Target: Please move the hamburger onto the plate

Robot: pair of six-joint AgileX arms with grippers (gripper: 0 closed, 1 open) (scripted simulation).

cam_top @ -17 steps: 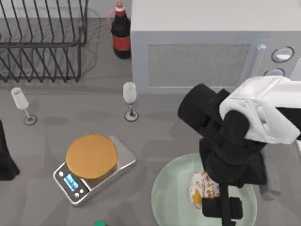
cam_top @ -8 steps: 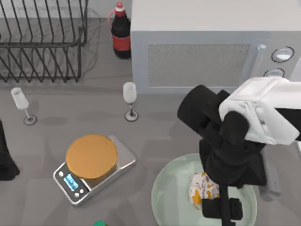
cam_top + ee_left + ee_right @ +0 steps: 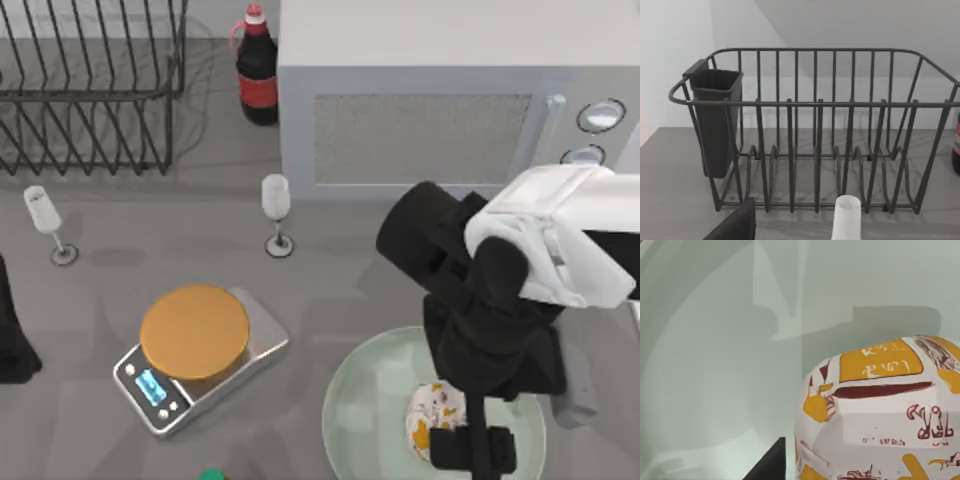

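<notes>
The table [image 3: 360, 290] carries a grey microwave [image 3: 440, 100] at the back, with a wire dish rack [image 3: 90, 90] and a cola bottle [image 3: 257, 70] beside it, and nearer the front a silver kitchen scale [image 3: 200, 355] topped by an orange disc. The plate [image 3: 365, 415], pale mint green, lies just in front of the microwave, to the right of the scale. My right arm reaches down over the plate, and the right gripper [image 3: 470, 450] sits against the hamburger [image 3: 430, 420], a wrapped cream bundle with orange blotches that is over the plate's middle; in the right wrist view the hamburger [image 3: 880, 410] hangs close above the plate's floor [image 3: 715, 365] or rests on it, I cannot tell which. Whether the fingers are clamped on the hamburger or let go cannot be told. To finish well, I judge the wrapper should be low and settled before the fingers part, then the arm should lift straight up so nothing drags the bundle toward the rim. The left gripper is parked near the dish rack [image 3: 815, 130], its fingers' state unclear.
</notes>
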